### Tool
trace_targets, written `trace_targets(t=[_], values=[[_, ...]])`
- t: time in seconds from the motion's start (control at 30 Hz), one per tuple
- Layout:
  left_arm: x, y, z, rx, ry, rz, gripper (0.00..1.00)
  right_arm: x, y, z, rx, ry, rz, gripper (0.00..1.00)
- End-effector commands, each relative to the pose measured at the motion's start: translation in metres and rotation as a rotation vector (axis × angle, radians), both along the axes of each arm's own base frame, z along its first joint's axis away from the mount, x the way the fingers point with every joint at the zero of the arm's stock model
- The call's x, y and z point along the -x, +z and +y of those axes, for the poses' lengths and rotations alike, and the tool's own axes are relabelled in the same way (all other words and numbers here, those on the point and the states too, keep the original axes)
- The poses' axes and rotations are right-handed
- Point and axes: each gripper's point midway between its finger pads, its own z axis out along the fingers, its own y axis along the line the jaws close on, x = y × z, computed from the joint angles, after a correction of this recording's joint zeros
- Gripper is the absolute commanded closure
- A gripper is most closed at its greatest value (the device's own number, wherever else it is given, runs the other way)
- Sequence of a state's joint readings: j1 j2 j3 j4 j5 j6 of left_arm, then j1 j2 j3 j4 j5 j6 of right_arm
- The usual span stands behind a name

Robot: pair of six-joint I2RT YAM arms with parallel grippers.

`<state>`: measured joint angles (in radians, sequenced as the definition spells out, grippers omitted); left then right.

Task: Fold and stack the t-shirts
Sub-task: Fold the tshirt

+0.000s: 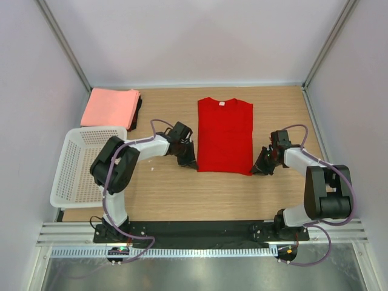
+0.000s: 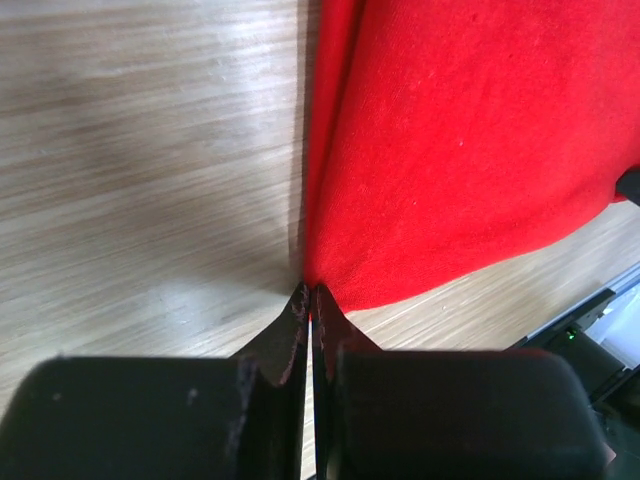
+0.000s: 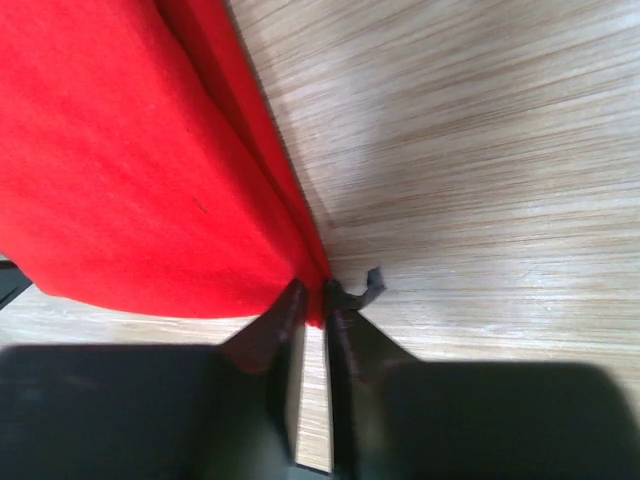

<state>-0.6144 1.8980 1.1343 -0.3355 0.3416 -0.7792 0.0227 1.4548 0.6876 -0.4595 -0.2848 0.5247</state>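
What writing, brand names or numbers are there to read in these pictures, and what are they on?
None can be read.
The red t-shirt has a small white neck label: too small to read.
The white basket and the folded pink shirts show no lettering.

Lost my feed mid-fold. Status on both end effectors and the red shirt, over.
Left end effector shut on red t-shirt, near-left corner. Right end effector closing on near-right corner. Shirt flat, sides folded in. Basket, pink stack far left, no obstruction.
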Motion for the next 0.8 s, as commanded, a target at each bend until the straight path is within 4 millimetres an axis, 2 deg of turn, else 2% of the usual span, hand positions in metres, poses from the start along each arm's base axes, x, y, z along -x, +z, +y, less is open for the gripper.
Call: trace_targets(t=[0.0,0.07,0.23,0.27,0.33,0.37,0.6,0.77], values=[[0.008,0.015,-0.007,0.05,-0.026,-0.02,1.0,0.009,0.0,-0.001,0.015,0.001,0.004,0.86],[0.01,0.026,-0.011,0.068,-0.027,-0.043,1.0,0.009,0.004,-0.002,0.018,-0.003,-0.001,0.99],[0.026,0.048,-0.012,0.084,-0.02,-0.07,1.0,0.014,0.027,-0.004,0.023,-0.029,-0.034,0.99],[0.028,0.059,-0.013,0.092,-0.016,-0.092,1.0,0.015,0.032,-0.003,0.02,-0.032,-0.044,0.99],[0.034,0.066,-0.01,0.065,0.0,-0.109,1.0,0.018,0.047,-0.001,0.014,-0.047,-0.076,0.99],[0.035,0.079,-0.009,0.077,0.006,-0.134,1.0,0.019,0.052,-0.001,0.014,-0.051,-0.09,0.99],[0.051,0.116,0.008,0.044,0.088,-0.195,1.0,0.031,0.095,0.006,-0.002,-0.049,-0.189,0.99],[0.049,0.134,0.02,0.035,0.155,-0.236,1.0,0.029,0.133,0.006,-0.007,-0.071,-0.286,0.99]])
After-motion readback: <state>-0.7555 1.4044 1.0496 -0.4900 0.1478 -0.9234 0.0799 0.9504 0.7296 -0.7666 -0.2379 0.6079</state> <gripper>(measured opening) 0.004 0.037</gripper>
